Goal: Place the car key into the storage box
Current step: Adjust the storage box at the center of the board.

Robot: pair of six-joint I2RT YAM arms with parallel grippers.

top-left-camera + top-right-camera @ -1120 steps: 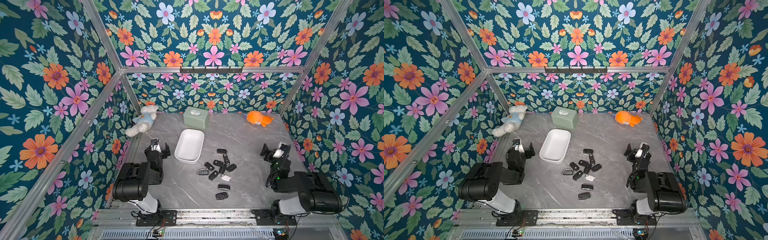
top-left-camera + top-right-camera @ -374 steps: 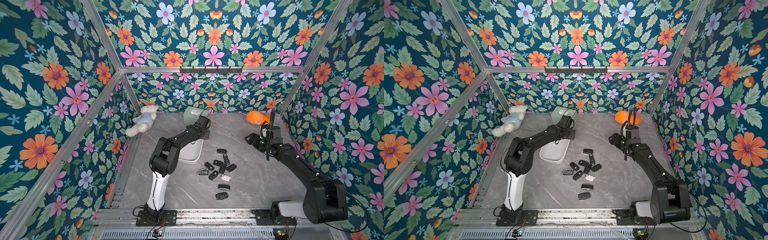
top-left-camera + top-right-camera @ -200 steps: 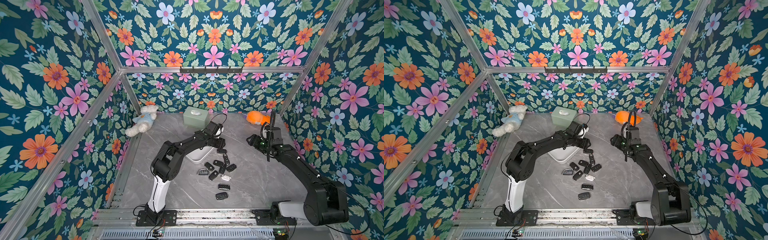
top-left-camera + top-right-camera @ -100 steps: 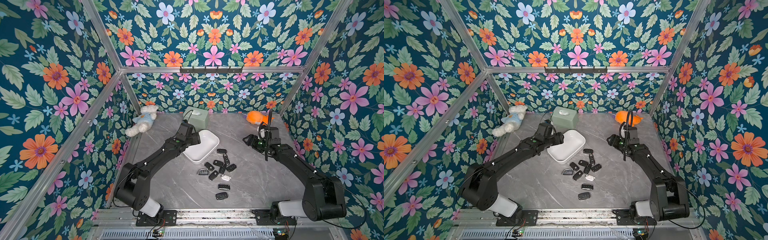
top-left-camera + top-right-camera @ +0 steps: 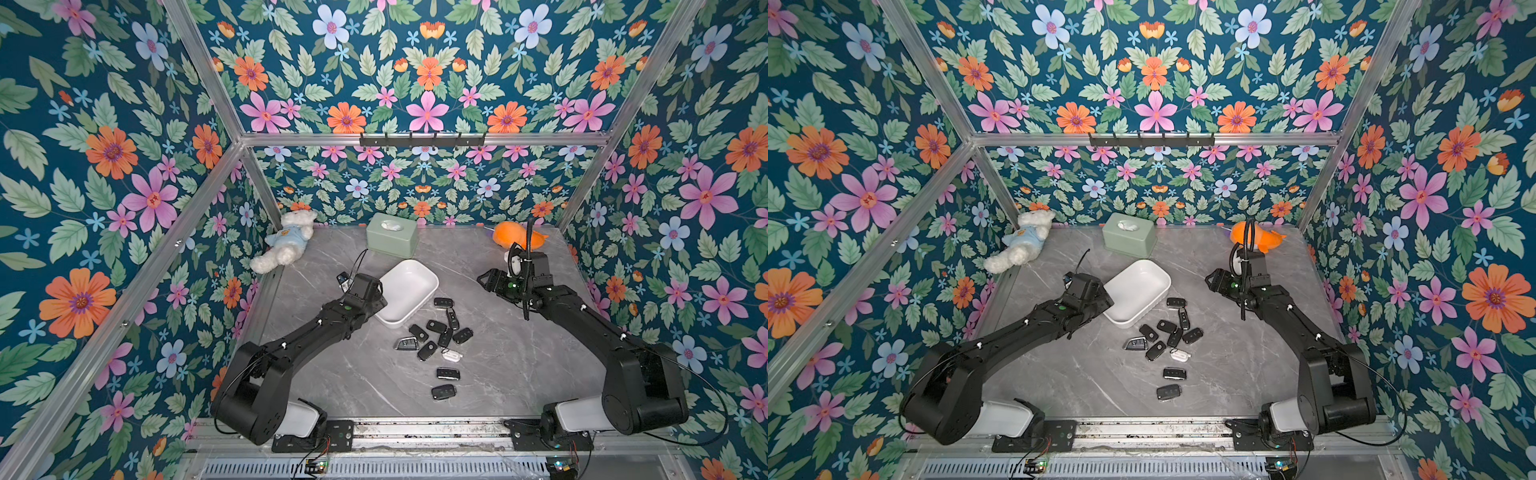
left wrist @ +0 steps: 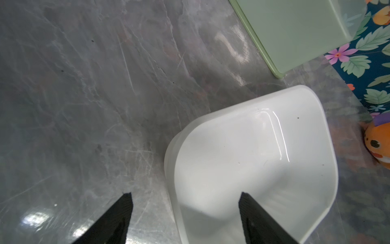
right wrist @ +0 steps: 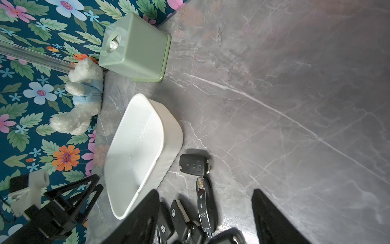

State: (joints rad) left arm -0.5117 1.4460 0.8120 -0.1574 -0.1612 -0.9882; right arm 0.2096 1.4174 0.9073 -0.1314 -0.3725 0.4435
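Car keys (image 5: 436, 326) lie in a loose, mostly black cluster on the grey marble table (image 5: 519, 365) near the centre of both top views. They sit just below and right of the white storage box (image 5: 409, 286), all of them outside it. The left gripper (image 6: 185, 199) sits at the box's lower left end. Its fingers (image 6: 124, 211) are apart, one over the box floor and one over the table, with the wall unclamped between them. The right gripper (image 7: 205, 191) hangs right of the box, pointing toward the keys, fingers spread and holding nothing.
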